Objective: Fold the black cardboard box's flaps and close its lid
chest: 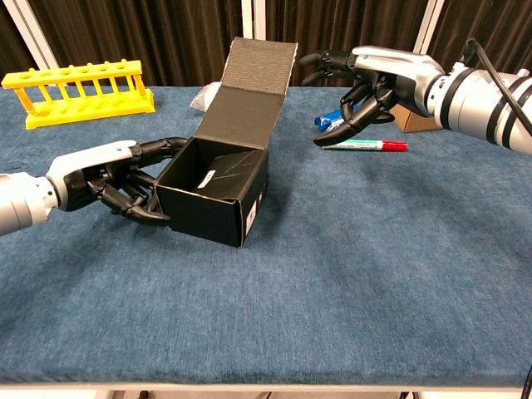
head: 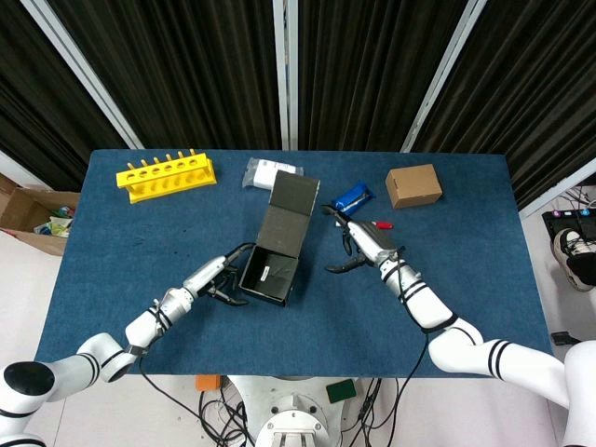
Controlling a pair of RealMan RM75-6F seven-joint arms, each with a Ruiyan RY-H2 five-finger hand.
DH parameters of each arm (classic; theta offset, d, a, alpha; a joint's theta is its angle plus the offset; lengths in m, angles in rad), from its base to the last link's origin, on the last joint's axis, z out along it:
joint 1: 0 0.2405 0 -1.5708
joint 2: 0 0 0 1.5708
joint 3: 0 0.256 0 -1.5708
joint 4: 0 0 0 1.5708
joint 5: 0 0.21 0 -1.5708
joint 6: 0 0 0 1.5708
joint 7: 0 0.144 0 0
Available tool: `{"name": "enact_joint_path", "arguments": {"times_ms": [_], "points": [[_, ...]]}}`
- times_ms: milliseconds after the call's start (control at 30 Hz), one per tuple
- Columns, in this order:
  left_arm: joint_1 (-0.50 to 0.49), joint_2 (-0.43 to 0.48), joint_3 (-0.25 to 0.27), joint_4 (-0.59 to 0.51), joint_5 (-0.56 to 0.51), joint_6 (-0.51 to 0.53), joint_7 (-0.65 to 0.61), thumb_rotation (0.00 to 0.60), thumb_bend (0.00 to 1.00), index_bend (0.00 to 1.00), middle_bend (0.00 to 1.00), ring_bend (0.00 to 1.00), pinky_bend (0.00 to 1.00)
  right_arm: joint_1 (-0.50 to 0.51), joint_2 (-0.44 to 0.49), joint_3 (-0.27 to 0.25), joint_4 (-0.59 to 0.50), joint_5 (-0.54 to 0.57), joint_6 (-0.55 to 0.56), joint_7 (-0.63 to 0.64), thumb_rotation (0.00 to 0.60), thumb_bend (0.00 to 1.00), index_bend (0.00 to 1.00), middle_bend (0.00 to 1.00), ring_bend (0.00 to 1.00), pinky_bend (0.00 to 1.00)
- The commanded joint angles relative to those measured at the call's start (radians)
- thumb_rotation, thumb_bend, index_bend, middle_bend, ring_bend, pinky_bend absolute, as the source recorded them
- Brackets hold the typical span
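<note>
The black cardboard box (head: 271,271) (chest: 218,196) stands open near the table's middle, its lid (head: 291,210) (chest: 252,93) upright at the back. A small white slip lies inside. My left hand (head: 220,282) (chest: 116,180) cups the box's left wall, fingers spread against it, one along the top rim and others near the base. My right hand (head: 358,248) (chest: 366,81) hovers to the right of the lid, fingers apart and curved, holding nothing and clear of the cardboard.
A red-capped marker (chest: 366,145) and a blue packet (head: 353,196) lie just behind the right hand. A small brown box (head: 413,185) sits at the back right, a yellow tube rack (head: 166,175) at the back left, a white packet (head: 272,172) behind the lid.
</note>
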Motion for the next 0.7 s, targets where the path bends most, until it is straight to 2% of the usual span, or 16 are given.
{"name": "enact_joint_path", "arguments": {"times_ms": [33, 300, 533, 633, 700], "points": [[-0.002, -0.002, -0.001, -0.009, 0.002, 0.006, -0.01, 0.6, 0.09, 0.0, 0.0, 0.63, 0.88, 0.0, -0.004, -0.002, 0.004, -0.003, 0.002, 0.006, 0.6, 0.04, 0.0, 0.14, 0.68, 1.0], [-0.034, -0.034, -0.034, 0.012, -0.029, -0.037, -0.051, 0.6, 0.1, 0.0, 0.0, 0.63, 0.88, -0.003, -0.005, -0.009, 0.011, -0.01, 0.011, 0.013, 0.6, 0.04, 0.0, 0.14, 0.68, 1.0], [-0.045, -0.054, -0.032, 0.039, -0.029, -0.05, -0.118, 0.6, 0.09, 0.0, 0.01, 0.63, 0.88, -0.005, -0.007, -0.014, 0.02, -0.01, 0.009, 0.024, 0.6, 0.04, 0.0, 0.14, 0.68, 1.0], [-0.043, -0.068, -0.032, 0.053, -0.031, -0.048, -0.127, 0.6, 0.09, 0.05, 0.09, 0.64, 0.88, -0.004, -0.012, -0.015, 0.028, -0.012, 0.009, 0.034, 0.6, 0.04, 0.0, 0.14, 0.68, 1.0], [-0.042, -0.08, -0.036, 0.062, -0.039, -0.053, -0.114, 0.6, 0.09, 0.14, 0.18, 0.66, 0.88, -0.004, -0.016, -0.015, 0.033, -0.013, 0.01, 0.039, 0.6, 0.04, 0.0, 0.14, 0.68, 1.0]]}}
